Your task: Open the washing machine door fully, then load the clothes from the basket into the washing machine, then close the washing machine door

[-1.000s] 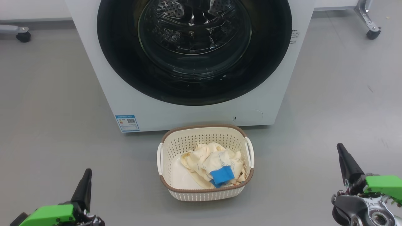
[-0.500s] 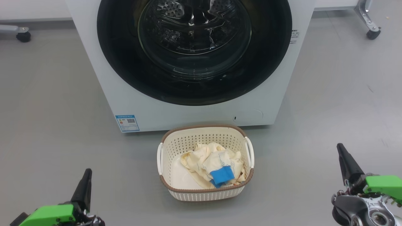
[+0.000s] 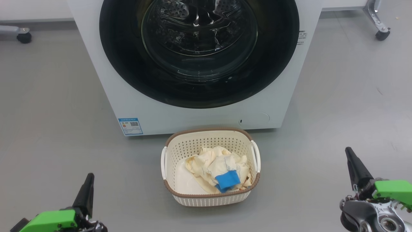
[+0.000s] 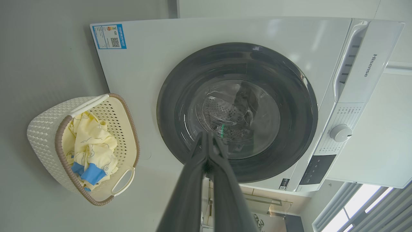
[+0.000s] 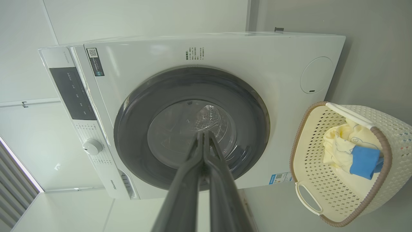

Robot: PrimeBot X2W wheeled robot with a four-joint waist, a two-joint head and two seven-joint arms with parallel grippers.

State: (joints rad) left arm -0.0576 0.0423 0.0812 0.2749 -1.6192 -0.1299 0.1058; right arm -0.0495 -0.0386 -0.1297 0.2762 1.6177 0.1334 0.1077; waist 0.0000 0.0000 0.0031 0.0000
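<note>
The white washing machine [image 3: 128,96] stands ahead with its round black washing machine door [image 3: 199,87] shut flat against the front; the steel drum shows through the glass. On the floor just before it sits the cream basket [image 3: 210,198] holding the pale yellow clothes [image 3: 212,169], one with a blue patch. My left gripper [image 3: 90,176] rests at the lower left, shut and empty, well short of the basket. At the lower right my right gripper [image 3: 348,150] is also shut and empty. Both wrist views look at the door [image 4: 238,112] [image 5: 193,125] past closed fingers.
Grey floor surrounds the machine and basket. A wheeled frame leg [image 3: 381,32] stands at the far right and a castor [image 3: 24,37] at the far left. The control dial [image 4: 340,132] and a blue sticker [image 3: 130,126] mark the machine's front.
</note>
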